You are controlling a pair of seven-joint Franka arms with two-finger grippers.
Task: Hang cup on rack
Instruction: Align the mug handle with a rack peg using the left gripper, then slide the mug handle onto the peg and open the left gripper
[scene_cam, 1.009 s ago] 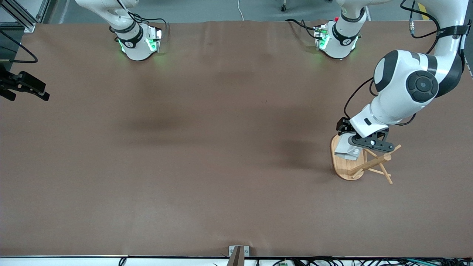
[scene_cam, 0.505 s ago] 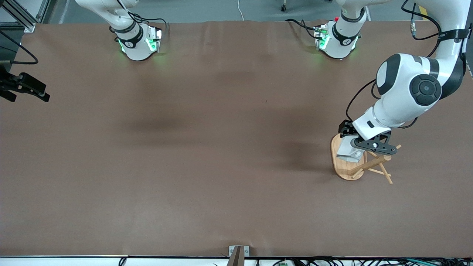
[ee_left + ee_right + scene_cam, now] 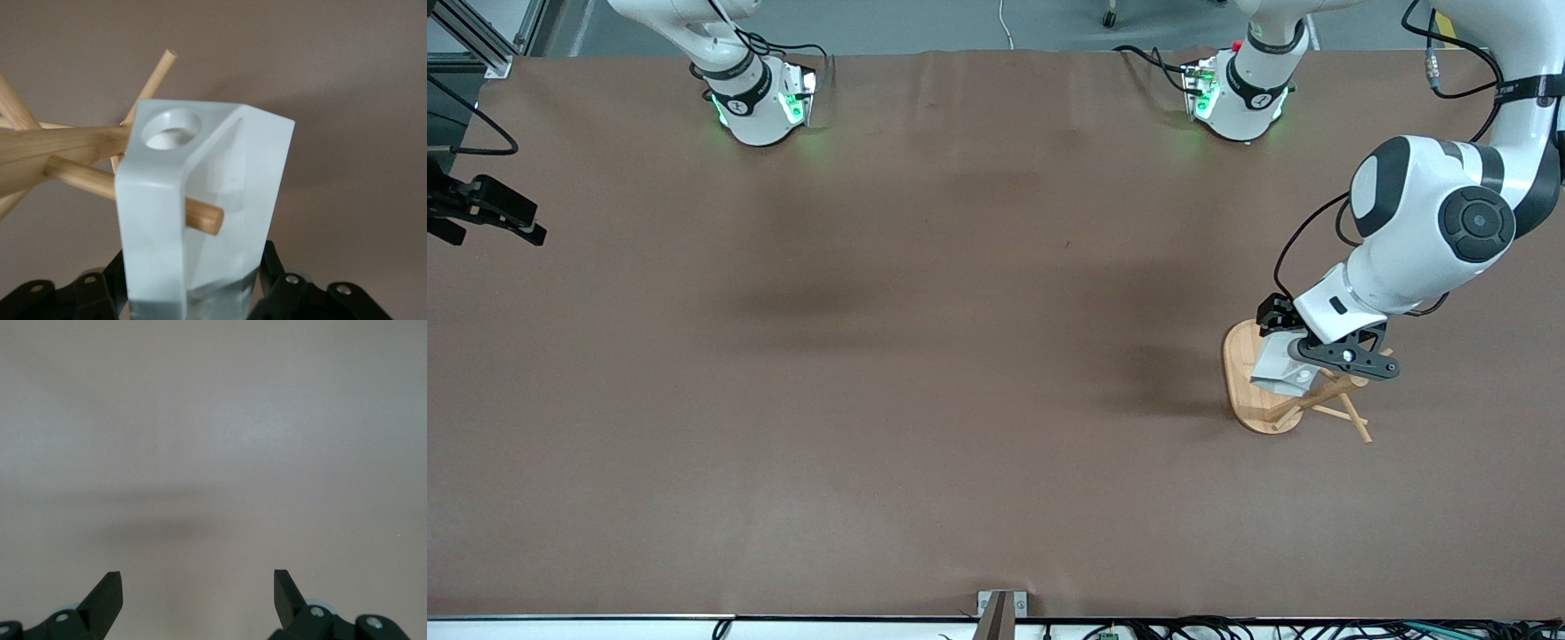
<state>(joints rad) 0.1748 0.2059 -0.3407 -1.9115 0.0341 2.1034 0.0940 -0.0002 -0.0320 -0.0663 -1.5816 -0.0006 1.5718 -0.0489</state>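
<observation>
The rack (image 3: 1258, 391) stands on the brown table (image 3: 925, 373) toward the left arm's end, its oval bamboo base flat on the cloth and its thin pegs slanting out from the central post; one peg tip reaches out nearer to the front camera than the base. The left gripper (image 3: 1303, 356) is over the rack's base and post, clamped on the cup (image 3: 1282, 372), a white faceted mug held tilted against the pegs. In the left wrist view the cup (image 3: 200, 207) fills the middle of the picture, gripped low on its body by the black fingers (image 3: 277, 290), with the blocky handle turned toward the rack (image 3: 60, 150). A peg passes through the opening between the handle and the cup's wall, its rounded end showing inside that gap, while the round hole in the handle's end stands free with nothing through it. The left arm comes down to this spot from its base at the table's top edge. The right gripper (image 3: 494, 213) waits over the edge of the table at the right arm's end; the right wrist view shows its fingers (image 3: 107, 593) spread wide apart with only bare table under them.
</observation>
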